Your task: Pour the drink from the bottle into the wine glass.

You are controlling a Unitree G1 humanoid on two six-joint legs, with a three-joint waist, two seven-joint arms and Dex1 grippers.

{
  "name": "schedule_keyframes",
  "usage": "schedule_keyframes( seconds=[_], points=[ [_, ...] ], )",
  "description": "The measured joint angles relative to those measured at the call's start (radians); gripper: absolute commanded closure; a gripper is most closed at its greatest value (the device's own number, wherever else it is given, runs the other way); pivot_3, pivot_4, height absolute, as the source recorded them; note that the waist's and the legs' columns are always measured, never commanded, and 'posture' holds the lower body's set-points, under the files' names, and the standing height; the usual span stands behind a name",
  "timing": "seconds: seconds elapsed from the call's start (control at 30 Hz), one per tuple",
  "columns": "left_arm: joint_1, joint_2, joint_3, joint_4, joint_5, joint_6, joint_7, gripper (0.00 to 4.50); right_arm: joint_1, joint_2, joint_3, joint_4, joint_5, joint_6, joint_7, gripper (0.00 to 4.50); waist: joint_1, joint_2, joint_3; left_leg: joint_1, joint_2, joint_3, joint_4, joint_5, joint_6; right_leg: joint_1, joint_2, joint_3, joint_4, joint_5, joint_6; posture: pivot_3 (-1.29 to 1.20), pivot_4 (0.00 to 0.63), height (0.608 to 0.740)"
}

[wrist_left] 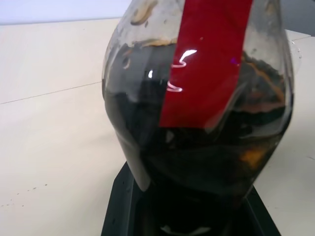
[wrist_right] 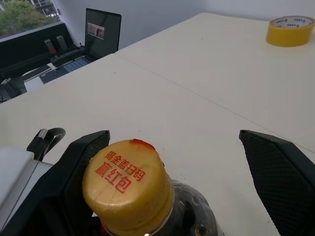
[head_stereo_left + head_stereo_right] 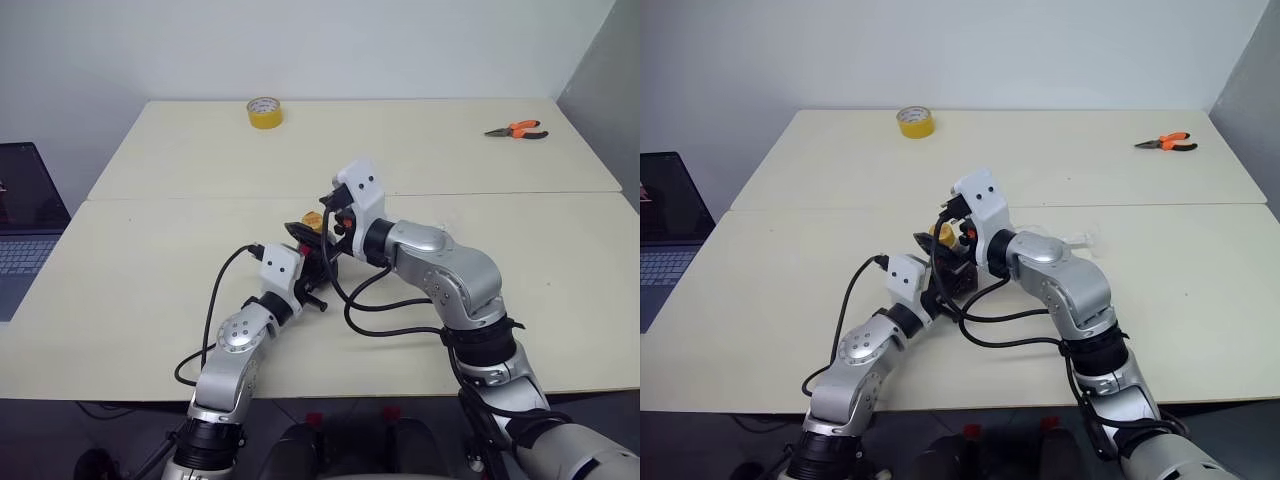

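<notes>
While the left gripper (image 3: 940, 275) pinches the one bottle (image 1: 197, 98) near the middle of the table (image 3: 150, 290), the right gripper (image 2: 172, 162) stands spread wide on either side of its yellow cap (image 2: 127, 184), one black finger close beside the cap and the other well apart from it. One bottle is in view, upright, its rounded body dark with the drink (image 1: 142, 113) and crossed by a single red label strip (image 1: 206, 59); the cap carries red printed characters. From the head views the bottle sits largely hidden behind the two wrists, with only a bit of yellow and red showing between them.

Counting the rest: one roll of yellow tape (image 3: 264, 113) lies near the far edge of the table, towards the left, and one pair of orange-handled pliers (image 3: 517, 130) lies near the far right corner. One laptop (image 3: 25, 215) stands off the table's left side, on a lower surface. A faint clear object (image 3: 1080, 238) lies on the table just beyond the right forearm; what it is I cannot tell.

A seam runs across the table from left to right, just beyond the grippers. To the left and right of the arms the near half is bare out to both side edges, and the far half is open between tape and pliers.
</notes>
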Motion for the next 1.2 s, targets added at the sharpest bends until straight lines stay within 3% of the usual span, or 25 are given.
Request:
schedule_keyframes(
  seconds=[1.2],
  points=[
    [-0.001,0.005,-0.009,0.000,0.003,0.000,0.000,3.87,0.040,-0.107,-0.032,-0.105,0.093,0.054,0.038,0.00,0.001,0.000,0.000,0.000,0.000,0.000,0.000,0.000,0.000,0.000,0.000,0.000,0.000,0.000,0.000,0.00,0.150,0.740]
  ],
)
